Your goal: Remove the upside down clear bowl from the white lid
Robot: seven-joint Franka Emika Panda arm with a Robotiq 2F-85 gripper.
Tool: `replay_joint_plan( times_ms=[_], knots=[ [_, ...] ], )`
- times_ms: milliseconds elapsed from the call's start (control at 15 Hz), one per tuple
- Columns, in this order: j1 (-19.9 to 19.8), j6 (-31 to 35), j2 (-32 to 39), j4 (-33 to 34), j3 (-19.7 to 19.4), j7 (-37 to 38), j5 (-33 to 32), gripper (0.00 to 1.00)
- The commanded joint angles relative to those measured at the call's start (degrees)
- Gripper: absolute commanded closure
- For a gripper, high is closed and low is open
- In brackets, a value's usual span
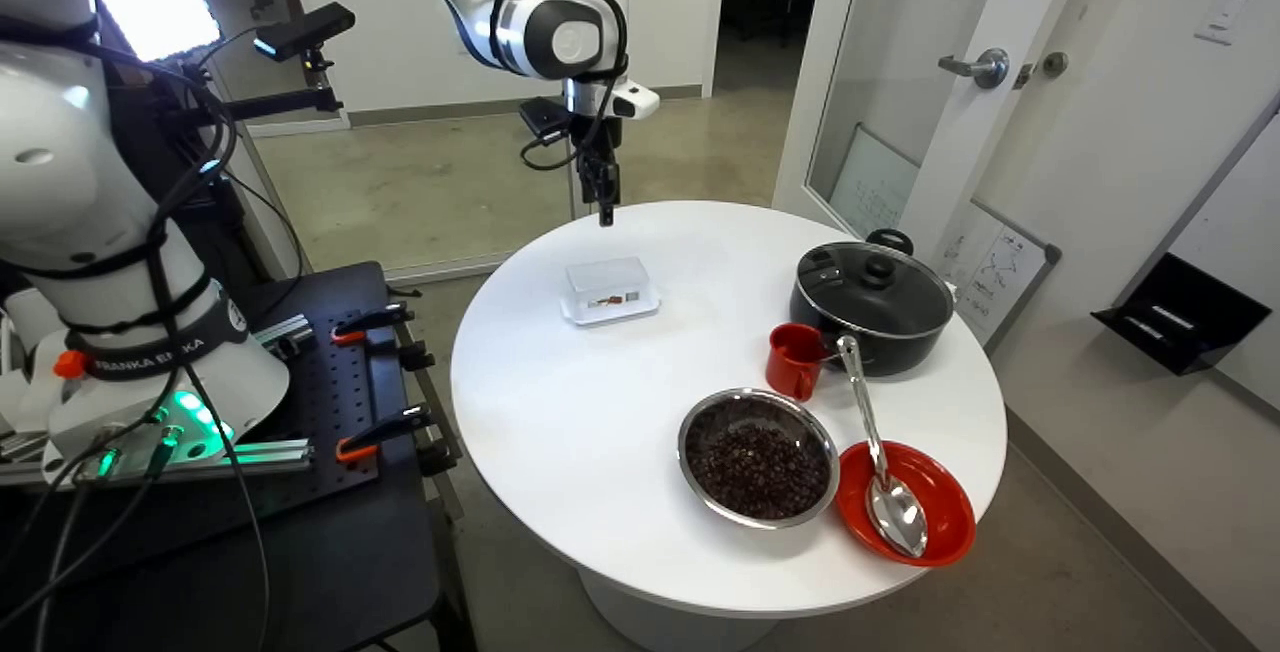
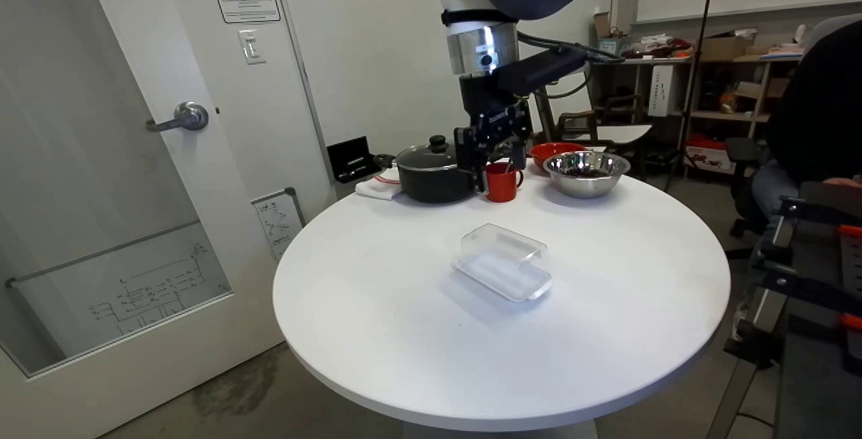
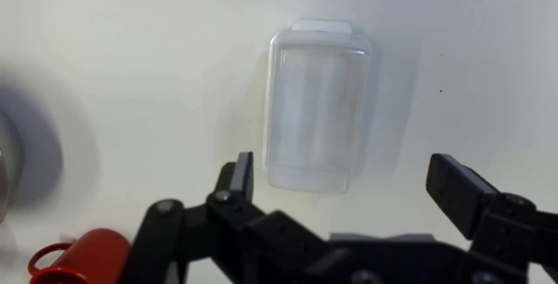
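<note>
The clear bowl is a see-through rectangular tub, upside down on the white lid. It shows in both exterior views (image 1: 605, 277) (image 2: 504, 242) and in the wrist view (image 3: 316, 109). The flat white lid (image 1: 640, 308) lies under it on the table; its edge also shows in an exterior view (image 2: 515, 286), and its tab shows in the wrist view (image 3: 322, 25). My gripper (image 1: 606, 216) is in the air above the table, apart from the bowl; it also shows in an exterior view (image 2: 500, 175). In the wrist view the jaws (image 3: 342, 164) are wide apart with nothing between them.
On the round white table (image 1: 560, 402) stand a black pot with lid (image 1: 875, 302), a red mug (image 1: 795, 360), a metal bowl of dark brown food (image 1: 758, 459) and a red bowl (image 1: 950, 512) with a metal spoon (image 1: 897, 517). The mug also shows in the wrist view (image 3: 93, 255).
</note>
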State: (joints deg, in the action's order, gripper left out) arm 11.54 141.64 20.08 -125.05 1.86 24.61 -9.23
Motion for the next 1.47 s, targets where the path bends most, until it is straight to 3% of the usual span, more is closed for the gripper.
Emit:
replay_joint_plan(
  times_ms=[0, 733, 1200, 1400],
  knots=[
    [2.5, 2.0, 2.7, 1.7, -2.3, 7.1, -1.5, 0.0],
    [-0.8, 1.0, 7.2, 3.8, 0.4, -3.2, 7.3, 0.0],
    [-1.4, -1.8, 9.3, 4.8, 1.4, -12.8, 6.6, 0.0],
    [-0.6, -0.9, 10.0, 5.1, 0.5, -12.2, 5.8, 0.0]
  ],
)
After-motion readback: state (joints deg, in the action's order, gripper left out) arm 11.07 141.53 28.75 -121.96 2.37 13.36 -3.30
